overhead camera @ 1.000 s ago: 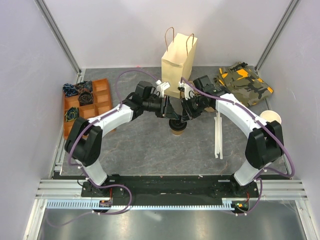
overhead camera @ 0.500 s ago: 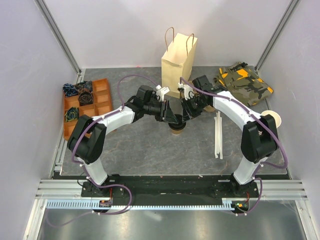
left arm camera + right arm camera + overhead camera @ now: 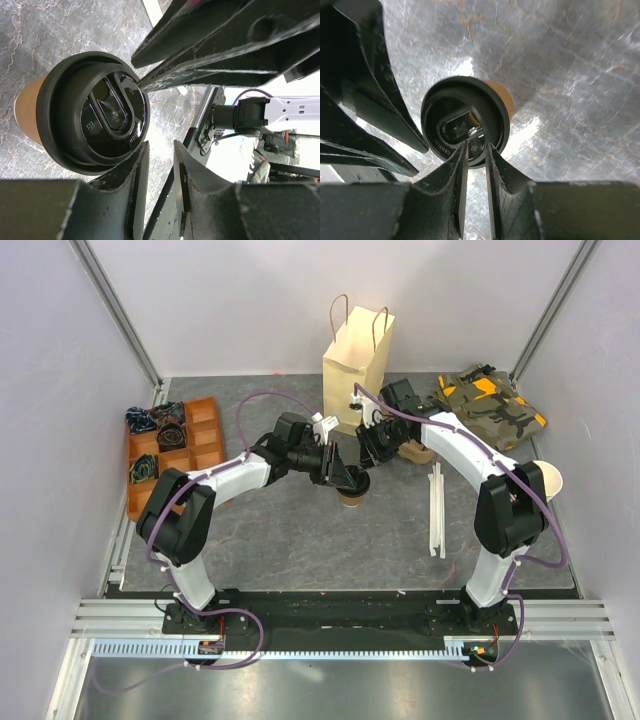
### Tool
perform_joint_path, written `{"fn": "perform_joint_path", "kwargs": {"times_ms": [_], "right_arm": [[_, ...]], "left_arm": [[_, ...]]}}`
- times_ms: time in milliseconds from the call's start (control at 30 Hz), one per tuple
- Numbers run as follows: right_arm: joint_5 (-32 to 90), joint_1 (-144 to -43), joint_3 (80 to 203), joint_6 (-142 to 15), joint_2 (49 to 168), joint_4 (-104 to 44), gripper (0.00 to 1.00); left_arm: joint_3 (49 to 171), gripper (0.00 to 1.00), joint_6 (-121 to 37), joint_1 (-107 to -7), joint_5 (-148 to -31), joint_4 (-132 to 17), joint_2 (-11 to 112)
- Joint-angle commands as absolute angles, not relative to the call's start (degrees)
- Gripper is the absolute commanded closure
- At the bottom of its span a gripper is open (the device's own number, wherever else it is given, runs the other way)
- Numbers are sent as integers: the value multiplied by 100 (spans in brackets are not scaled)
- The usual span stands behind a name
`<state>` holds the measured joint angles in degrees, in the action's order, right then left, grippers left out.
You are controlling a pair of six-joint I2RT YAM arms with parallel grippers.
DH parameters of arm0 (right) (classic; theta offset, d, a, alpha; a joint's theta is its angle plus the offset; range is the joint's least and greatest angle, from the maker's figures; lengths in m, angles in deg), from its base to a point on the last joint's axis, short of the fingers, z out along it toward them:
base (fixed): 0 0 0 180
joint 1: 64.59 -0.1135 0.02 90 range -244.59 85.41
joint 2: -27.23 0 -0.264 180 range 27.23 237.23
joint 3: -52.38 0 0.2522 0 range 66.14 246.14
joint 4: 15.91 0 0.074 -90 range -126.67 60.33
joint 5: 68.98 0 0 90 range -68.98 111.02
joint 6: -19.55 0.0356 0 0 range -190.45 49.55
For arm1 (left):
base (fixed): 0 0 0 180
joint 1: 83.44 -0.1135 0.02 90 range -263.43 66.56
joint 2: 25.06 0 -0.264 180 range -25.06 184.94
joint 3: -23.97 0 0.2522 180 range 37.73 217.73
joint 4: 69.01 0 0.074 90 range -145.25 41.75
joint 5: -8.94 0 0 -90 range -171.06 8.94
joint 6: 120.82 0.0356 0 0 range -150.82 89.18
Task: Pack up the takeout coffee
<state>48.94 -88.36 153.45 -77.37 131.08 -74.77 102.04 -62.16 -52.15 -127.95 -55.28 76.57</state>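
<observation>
Takeout coffee (image 3: 351,499) flanked by 2 grippers
Left gripper (image 3: 160,144) is seen slightly parted, empty; right gripper (image 3: 476,146) slightly parted over it, grip cannot be told.

Robotics lab test cell: plain white walls (image 3: 250,300), aluminium frame posts (image 3: 118,310), grey bench (image 3: 300,540), black mounting rail (image 3: 320,610), slotted cable duct (image 3: 300,648).

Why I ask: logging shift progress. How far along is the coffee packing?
Done: the takeout coffee stands upright on the table with its black lid seated. In hand: the left gripper and right gripper both crowd the lid, fingers slightly apart; no firm grasp is visible. Remaining: lift it and set it in the tan paper bag standing behind, which it has not reached.
</observation>
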Motion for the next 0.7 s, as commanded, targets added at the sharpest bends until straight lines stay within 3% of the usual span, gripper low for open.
{"fn": "perform_joint_path", "kwargs": {"times_ms": [0,667], "right_arm": [[4923,-8797,15693,-7758,12980,-7405,72],[4158,-9157,15201,-7309,12321,-7871,70]], "left_arm": [[10259,67,-6396,-5311,-12922,-5788,7515],[10268,71,-6537,-5320,-12711,-5674,7953]]}}
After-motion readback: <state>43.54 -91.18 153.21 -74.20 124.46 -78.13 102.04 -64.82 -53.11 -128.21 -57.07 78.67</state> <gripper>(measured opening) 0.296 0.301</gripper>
